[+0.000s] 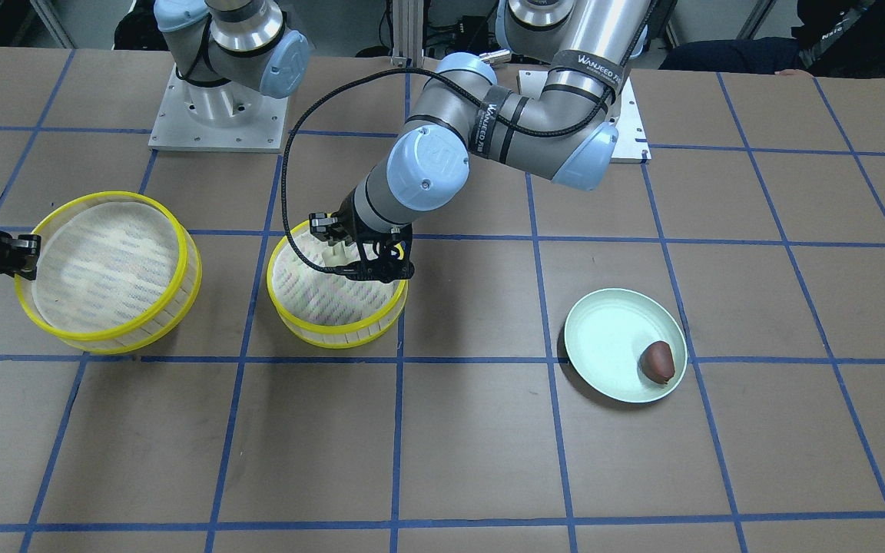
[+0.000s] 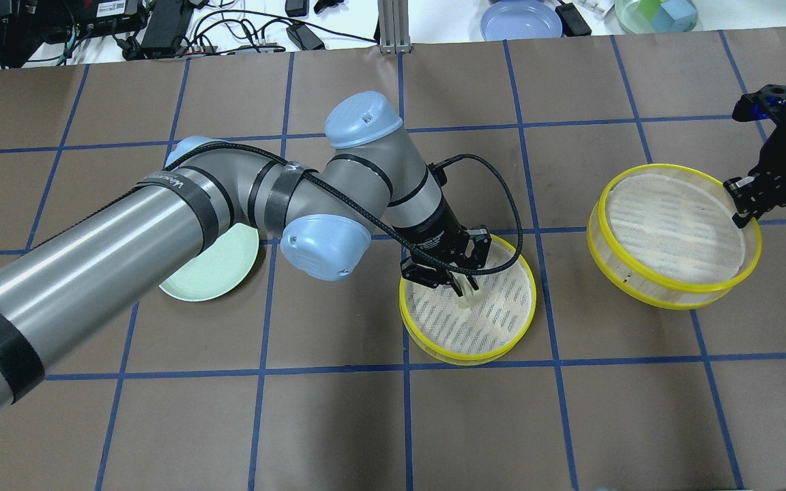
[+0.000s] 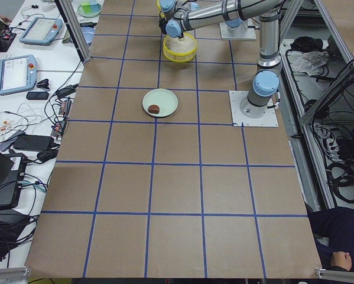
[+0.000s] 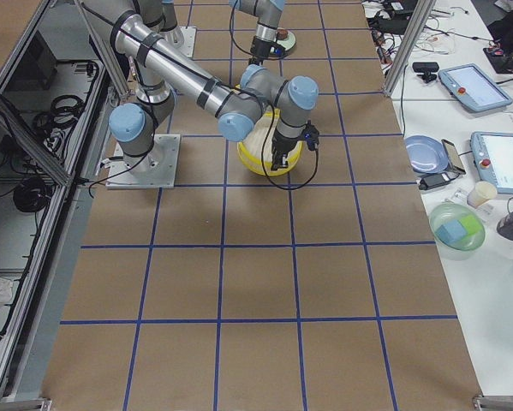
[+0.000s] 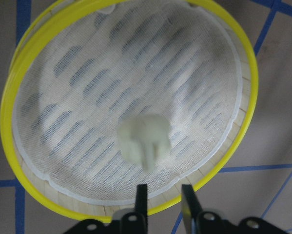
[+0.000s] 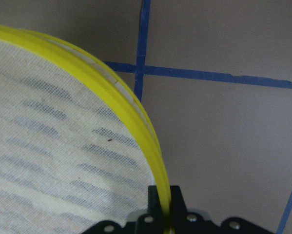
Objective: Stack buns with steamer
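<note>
Just beyond the parted, empty fingers of the left gripper (image 5: 164,195), the cream-white bun (image 5: 145,139) was falling toward the mesh of the steamer basket (image 5: 11,122). The right gripper (image 6: 164,197) pinched the rim of the second steamer basket (image 6: 126,105).

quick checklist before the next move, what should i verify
1. White bun lying on centre steamer cloth: not yet, still falling.
2. Left pincer open, off the bun: ok.
3. Right pincer clamped on second steamer rim: ok.
4. Brown bun in a steamer: not ok, on green plate.
5. Centre steamer's top free for stacking: not ok, left pincer above it.
</note>
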Controlling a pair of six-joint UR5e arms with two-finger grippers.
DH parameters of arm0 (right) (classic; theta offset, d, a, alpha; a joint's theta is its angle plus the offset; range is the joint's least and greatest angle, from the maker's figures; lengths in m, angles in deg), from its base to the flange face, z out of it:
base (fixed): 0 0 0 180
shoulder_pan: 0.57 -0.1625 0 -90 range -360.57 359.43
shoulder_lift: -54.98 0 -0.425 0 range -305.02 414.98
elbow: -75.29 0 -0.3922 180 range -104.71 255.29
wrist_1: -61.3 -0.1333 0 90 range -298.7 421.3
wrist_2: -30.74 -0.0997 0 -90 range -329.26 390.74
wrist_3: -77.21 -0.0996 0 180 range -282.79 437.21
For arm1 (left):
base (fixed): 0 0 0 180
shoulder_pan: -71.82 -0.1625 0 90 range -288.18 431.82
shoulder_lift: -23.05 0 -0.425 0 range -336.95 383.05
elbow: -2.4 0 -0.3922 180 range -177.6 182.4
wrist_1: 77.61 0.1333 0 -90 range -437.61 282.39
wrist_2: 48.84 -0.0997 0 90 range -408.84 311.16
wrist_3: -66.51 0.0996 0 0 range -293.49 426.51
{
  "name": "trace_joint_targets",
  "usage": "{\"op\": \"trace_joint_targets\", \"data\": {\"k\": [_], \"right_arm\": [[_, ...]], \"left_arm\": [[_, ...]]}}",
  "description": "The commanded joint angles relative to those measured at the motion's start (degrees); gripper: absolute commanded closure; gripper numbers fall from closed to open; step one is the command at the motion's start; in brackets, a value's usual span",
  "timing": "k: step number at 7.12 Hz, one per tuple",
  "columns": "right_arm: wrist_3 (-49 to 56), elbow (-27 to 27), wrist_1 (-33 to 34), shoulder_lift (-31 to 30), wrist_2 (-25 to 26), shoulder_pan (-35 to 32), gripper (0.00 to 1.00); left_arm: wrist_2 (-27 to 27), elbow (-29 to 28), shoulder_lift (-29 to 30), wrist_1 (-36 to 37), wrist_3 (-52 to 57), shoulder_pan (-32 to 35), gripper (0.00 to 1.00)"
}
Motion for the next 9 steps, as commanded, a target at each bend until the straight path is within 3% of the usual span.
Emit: {"op": "trace_joint_targets", "data": {"k": [1, 2, 4, 6, 7, 9], "right_arm": [[-4.32, 0.85, -3.15, -1.76, 0.0, -1.84, 1.0], [-8.6, 2.6, -3.34, -3.43, -0.09, -3.59, 1.0], [-20.19, 5.33, -5.0, -8.26, -1.57, -11.82, 1.0], [-34.86, 5.34, -4.14, -8.29, -2.72, -24.89, 1.0], [-39.45, 5.6, -1.09, -7.67, -3.68, -30.27, 1.0], [-41.43, 5.78, 0.17, -6.35, -3.87, -33.22, 1.0]], "left_arm": [[-5.78, 0.06, -0.59, -0.15, -0.03, -0.07, 0.0], [-7.4, -0.55, -1.37, -0.94, -0.04, -1.29, 0.0], [-16.95, -3.0, -3.3, -2.08, 1.36, -7.87, 0.0], [-21.2, -5.12, -4.97, -3.57, 9.16, -16.29, 0.01], [-24.61, -5.13, -6.03, -5.67, 18.76, -21.12, 0.01], [-30.51, -4.95, -6.22, -6.48, 34.78, -29.3, 0.0]]}}
